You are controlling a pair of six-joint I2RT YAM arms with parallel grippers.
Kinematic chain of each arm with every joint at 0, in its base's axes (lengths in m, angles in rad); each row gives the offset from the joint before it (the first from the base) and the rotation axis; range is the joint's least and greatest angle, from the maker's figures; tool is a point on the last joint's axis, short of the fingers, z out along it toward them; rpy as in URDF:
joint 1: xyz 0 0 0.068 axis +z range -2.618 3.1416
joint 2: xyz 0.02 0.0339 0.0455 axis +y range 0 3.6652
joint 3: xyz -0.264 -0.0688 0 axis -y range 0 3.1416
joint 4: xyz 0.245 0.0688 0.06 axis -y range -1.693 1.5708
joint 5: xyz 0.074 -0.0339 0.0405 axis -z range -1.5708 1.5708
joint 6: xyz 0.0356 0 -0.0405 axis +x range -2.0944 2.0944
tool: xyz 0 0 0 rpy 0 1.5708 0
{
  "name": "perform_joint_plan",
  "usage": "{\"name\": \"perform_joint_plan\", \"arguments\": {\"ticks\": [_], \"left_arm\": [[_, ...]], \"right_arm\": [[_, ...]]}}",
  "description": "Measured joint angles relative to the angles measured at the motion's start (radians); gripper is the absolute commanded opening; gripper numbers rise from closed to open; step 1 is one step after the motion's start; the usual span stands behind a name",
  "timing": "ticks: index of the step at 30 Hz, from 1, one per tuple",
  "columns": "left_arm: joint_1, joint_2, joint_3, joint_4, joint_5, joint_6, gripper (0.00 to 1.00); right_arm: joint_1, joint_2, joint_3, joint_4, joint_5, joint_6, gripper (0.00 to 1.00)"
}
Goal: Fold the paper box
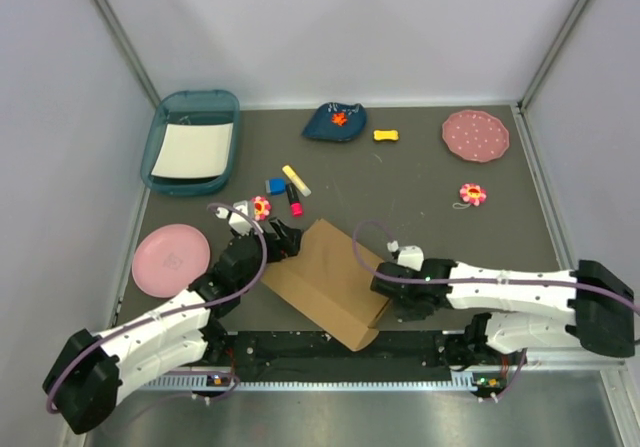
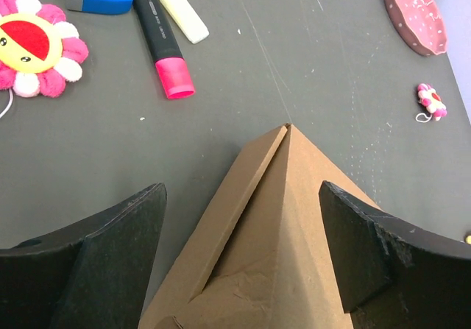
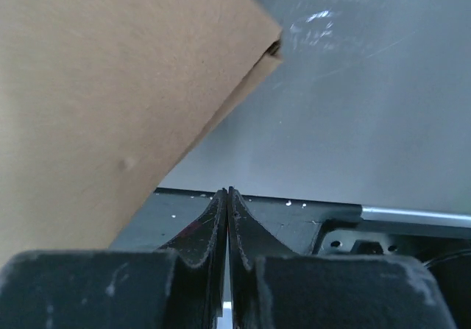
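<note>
Box (image 1: 330, 282) lying far-left to near-right; straddling its far-left end with left gripper (image 2: 241, 196) spread; right gripper (image 3: 228, 196) pressed together, empty, beside its near-right end.

My overhead camera sits high on the near side of the table (image 1: 430, 182) and looks down on all of it from far off, with the paper box (image 1: 325, 282) small and low in the middle. The left wrist camera hangs close above the box's far corner and faces away over it toward the pink highlighter (image 2: 163, 46) and flower toy (image 2: 37, 46) just beyond the box. The overhead shows both as well. The right wrist camera is nearest of all. It sits tight beside another corner of the box and faces the black rail (image 3: 294, 218).
</note>
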Motion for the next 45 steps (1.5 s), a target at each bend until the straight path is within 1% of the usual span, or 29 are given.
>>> {"name": "perform_joint_plan", "arguments": {"ticks": [4,7,9,13,20,24,29,31,34,37,42,45], "left_arm": [[0.000,-0.013,-0.011,0.008,0.022,-0.008,0.86],[0.008,-0.012,-0.019,0.023,0.050,-0.007,0.84],[0.010,-0.008,-0.033,0.050,0.078,-0.007,0.84],[0.014,0.034,-0.050,0.135,0.134,-0.015,0.83],[0.016,0.190,-0.031,0.293,0.196,-0.035,0.83],[0.021,0.322,0.044,0.326,0.207,-0.029,0.83],[0.055,0.475,0.183,0.309,0.211,-0.003,0.83],[0.064,0.498,0.219,0.282,0.217,0.005,0.83],[0.072,0.488,0.240,0.230,0.224,0.012,0.84],[0.067,0.451,0.243,0.161,0.238,0.018,0.86],[0.066,0.342,0.243,0.037,0.218,0.037,0.87],[0.074,0.281,0.243,0.003,0.197,0.051,0.86]], "right_arm": [[0.024,0.084,-0.066,0.100,-0.052,0.031,0.00],[0.018,0.090,-0.069,0.139,-0.027,0.054,0.00],[-0.016,0.089,-0.069,0.164,-0.013,0.060,0.00],[-0.143,0.065,-0.095,0.268,0.000,0.042,0.00],[-0.396,0.045,-0.140,0.465,-0.056,-0.077,0.00],[-0.535,0.119,-0.133,0.558,-0.115,-0.157,0.00],[-0.673,0.231,-0.040,0.592,-0.162,-0.248,0.00],[-0.697,0.243,0.003,0.579,-0.158,-0.278,0.00],[-0.698,0.196,0.042,0.539,-0.132,-0.312,0.01],[-0.698,0.075,0.076,0.473,-0.104,-0.327,0.05],[-0.698,-0.118,0.143,0.435,-0.072,-0.336,0.08],[-0.698,-0.182,0.146,0.422,-0.084,-0.334,0.09]]}}
